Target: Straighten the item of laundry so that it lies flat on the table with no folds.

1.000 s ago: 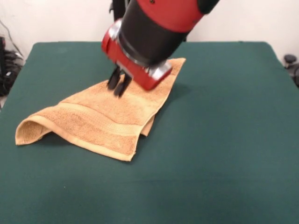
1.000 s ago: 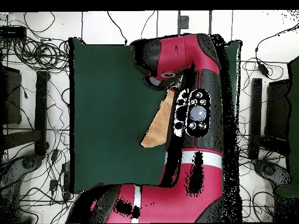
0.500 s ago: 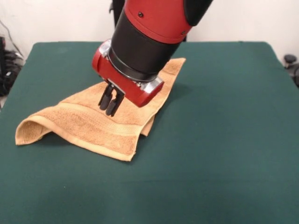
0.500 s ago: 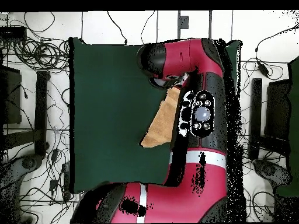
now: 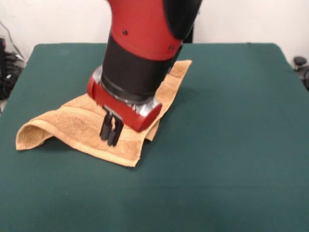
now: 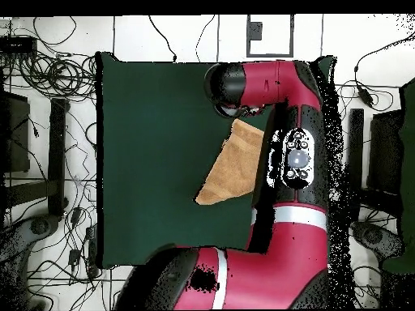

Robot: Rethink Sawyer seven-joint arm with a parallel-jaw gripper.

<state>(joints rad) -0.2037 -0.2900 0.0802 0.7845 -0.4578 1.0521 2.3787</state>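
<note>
- Towel (image 5: 91, 128): one tan-orange terry piece, lying on the dark green surface (image 5: 231, 145), in the half toward the left edge in the front view and about midway between the near and far edges.
- Its long axis runs on a diagonal, from a rolled end near the surface's left edge (image 5: 29, 135) up to a pointed corner (image 5: 186, 64) toward the far edge.
- It is not flat: the end by the left edge curls over into an open loop, and a second layer of cloth peeks out beneath the top layer at the corner nearest the middle of the surface.
- One woven border band (image 5: 87, 121) crosses the top layer, roughly parallel to the near hem.
- One hand (image 5: 111, 133), black, on the red and black arm (image 5: 140, 43), is tilted and points down at the towel's near part, just above the band; I cannot tell whether the tips touch the cloth.
- The two fingers (image 5: 105, 130) stand close together, with almost no gap, and nothing shows between them.
- From overhead, the towel (image 6: 231, 166) appears as one tapering shape beside the arm (image 6: 296, 154), which hides the hand.
- Cables (image 6: 49, 73) lie on the floor around the surface.
</note>
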